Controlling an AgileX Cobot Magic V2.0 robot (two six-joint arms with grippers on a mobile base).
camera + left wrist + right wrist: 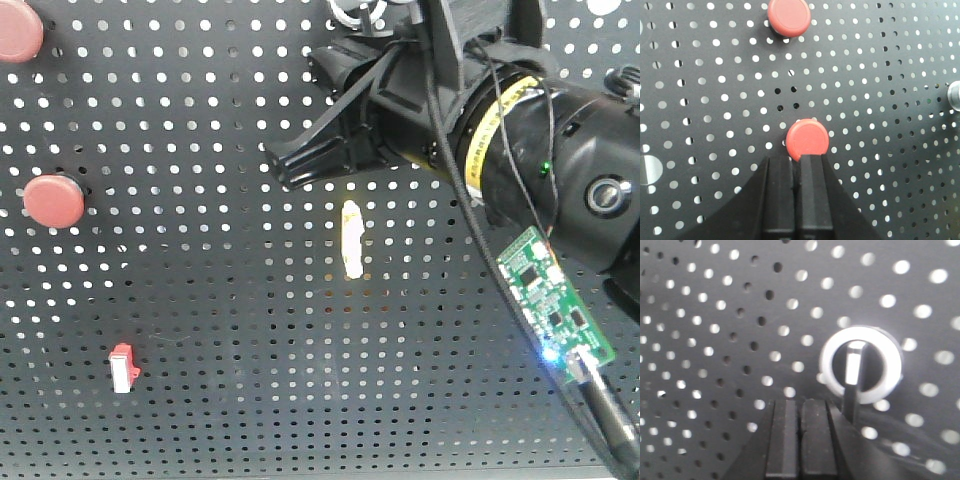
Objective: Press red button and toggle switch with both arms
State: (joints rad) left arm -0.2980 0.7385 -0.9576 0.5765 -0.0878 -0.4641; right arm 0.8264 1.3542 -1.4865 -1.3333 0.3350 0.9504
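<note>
In the left wrist view, a round red button [807,140] sits on the black pegboard [715,100]. My left gripper [796,159] is shut and empty, with its tips overlapping the button's lower edge; I cannot tell whether they touch. In the right wrist view, the toggle switch [860,365] has a silver ring and a lever pointing down. My right gripper [800,402] is shut and empty, just left of and below the lever. In the front view, the right gripper [290,165] reaches in from the upper right. The same red button [55,200] shows at the left, and the toggle switch shows at the top edge.
A second red button [788,17] sits above the first and also shows in the front view [10,30]. A small red-and-white rocker switch [122,367] is at lower left. A white strip [351,238] is at mid board. A green circuit board [550,295] with cables hangs off the right arm.
</note>
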